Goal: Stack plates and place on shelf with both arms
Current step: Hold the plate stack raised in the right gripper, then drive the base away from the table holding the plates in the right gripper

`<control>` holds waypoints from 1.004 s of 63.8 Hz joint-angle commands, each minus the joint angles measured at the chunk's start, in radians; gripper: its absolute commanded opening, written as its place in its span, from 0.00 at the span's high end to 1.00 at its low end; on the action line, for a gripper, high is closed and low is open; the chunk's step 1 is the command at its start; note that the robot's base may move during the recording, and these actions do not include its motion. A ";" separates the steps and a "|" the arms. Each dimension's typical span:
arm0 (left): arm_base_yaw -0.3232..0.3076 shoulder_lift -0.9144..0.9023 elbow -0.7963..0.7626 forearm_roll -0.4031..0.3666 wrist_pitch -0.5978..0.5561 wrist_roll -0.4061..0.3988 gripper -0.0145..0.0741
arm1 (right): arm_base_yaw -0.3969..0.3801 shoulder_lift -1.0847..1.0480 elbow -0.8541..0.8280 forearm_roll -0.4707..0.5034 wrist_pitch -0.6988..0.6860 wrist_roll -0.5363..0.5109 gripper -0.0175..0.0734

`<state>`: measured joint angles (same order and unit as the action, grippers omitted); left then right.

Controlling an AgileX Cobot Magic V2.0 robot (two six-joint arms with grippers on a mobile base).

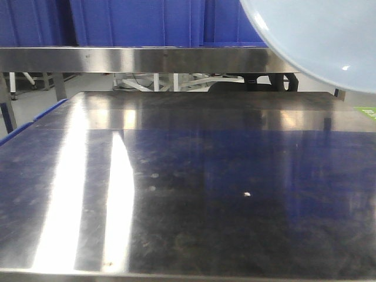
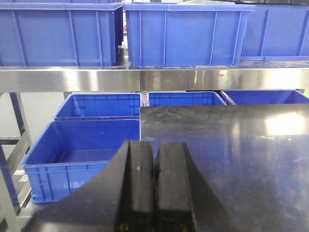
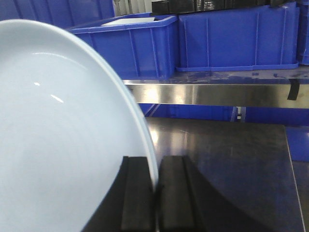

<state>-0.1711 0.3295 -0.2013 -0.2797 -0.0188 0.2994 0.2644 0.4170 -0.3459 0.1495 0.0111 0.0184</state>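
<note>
A pale blue-white plate (image 3: 63, 135) fills the left of the right wrist view, held up on edge above the table. My right gripper (image 3: 155, 162) is shut on the plate's rim, one finger on each face. In the front view the same plate (image 1: 317, 41) hangs at the top right, in front of the shelf rail (image 1: 147, 59); no gripper shows there. The steel shelf (image 3: 207, 93) runs across behind the plate. My left gripper (image 2: 154, 147) is shut with nothing between its fingers, above the table's left edge and facing the shelf (image 2: 145, 78).
Blue crates (image 2: 183, 34) stand in a row on the shelf. More blue crates (image 2: 82, 159) sit low, to the left of and behind the dark steel tabletop (image 1: 205, 194). The table's left edge (image 2: 140, 125) lies just ahead of my left gripper.
</note>
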 commanded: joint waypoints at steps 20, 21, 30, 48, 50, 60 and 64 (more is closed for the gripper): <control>0.001 0.004 -0.029 -0.002 -0.080 -0.002 0.75 | -0.006 0.001 -0.030 -0.003 -0.105 0.000 0.75; 0.001 0.004 -0.029 -0.002 -0.080 -0.002 0.75 | -0.006 0.001 -0.030 -0.003 -0.105 0.000 0.75; 0.001 0.004 -0.029 -0.002 -0.080 -0.002 0.75 | -0.006 0.001 -0.030 -0.003 -0.105 0.000 0.75; 0.001 0.004 -0.029 -0.002 -0.080 -0.002 0.75 | -0.006 0.001 -0.030 -0.003 -0.105 0.000 0.75; 0.001 0.004 -0.029 -0.002 -0.080 -0.002 0.75 | -0.006 0.001 -0.030 -0.003 -0.105 0.000 0.75; 0.001 0.004 -0.029 -0.002 -0.080 -0.002 0.75 | -0.006 0.001 -0.030 -0.003 -0.105 0.000 0.75; 0.001 0.004 -0.029 -0.002 -0.080 -0.002 0.75 | -0.006 0.001 -0.030 -0.003 -0.105 0.000 0.75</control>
<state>-0.1711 0.3295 -0.2013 -0.2797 -0.0188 0.2994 0.2644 0.4170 -0.3459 0.1495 0.0111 0.0184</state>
